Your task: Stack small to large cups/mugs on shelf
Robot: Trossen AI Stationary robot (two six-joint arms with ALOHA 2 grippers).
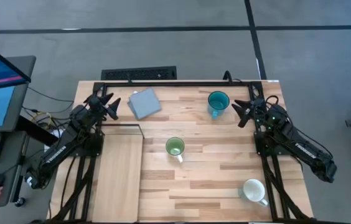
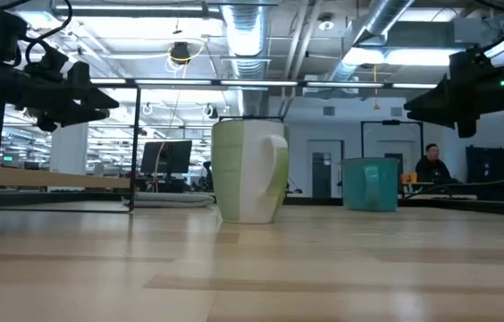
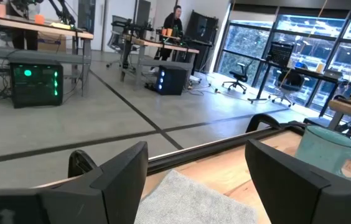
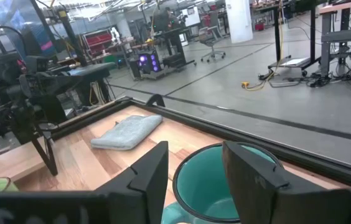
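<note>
Glossy teal mug (image 1: 218,102) sits near your tabletop's far edge, just beside the right claw (image 1: 240,113); both claws, left (image 1: 110,107) too, are partly open.

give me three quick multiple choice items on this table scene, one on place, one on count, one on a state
1. Which handled mug stands nearest the right tool?
A teal-blue mug
B light green mug
C white mug

2. How many mugs stand on the pale wooden shelf panel?
A none
B one
C three

3. The left tool is
A shut on a mug
B open, holding nothing
C flat on the shelf

Key: 1 A, the teal mug stands just before the right tool; 2 A, all three are on the striped tabletop; 3 B, its fingers are spread beside the flat grey-blue square pad.
</note>
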